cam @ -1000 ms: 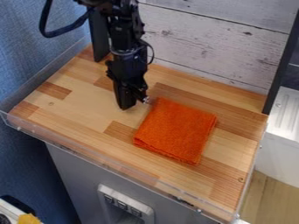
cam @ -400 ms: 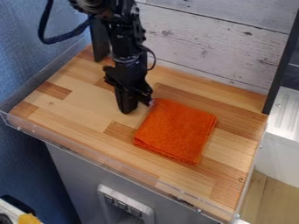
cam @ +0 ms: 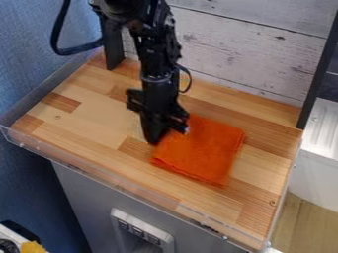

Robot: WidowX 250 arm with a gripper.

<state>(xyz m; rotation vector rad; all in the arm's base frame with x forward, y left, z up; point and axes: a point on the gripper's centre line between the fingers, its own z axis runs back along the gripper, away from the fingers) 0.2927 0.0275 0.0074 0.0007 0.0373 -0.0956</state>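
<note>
So the black pincer hung right at the folded orange cloth, which lay flat just right of it in the view. Couldn't tell if it was clenched or released. Wooden counter was underneath.

From here I have open tabletop left of the orange cloth, and bare wood along its lower and right sides as well. A low clear rim bounds the front edge, running from the left of the frame to lower right. Behind, the whitewashed plank wall blocks me across the top; a dark post stands at upper left and a black upright at upper right.
</note>
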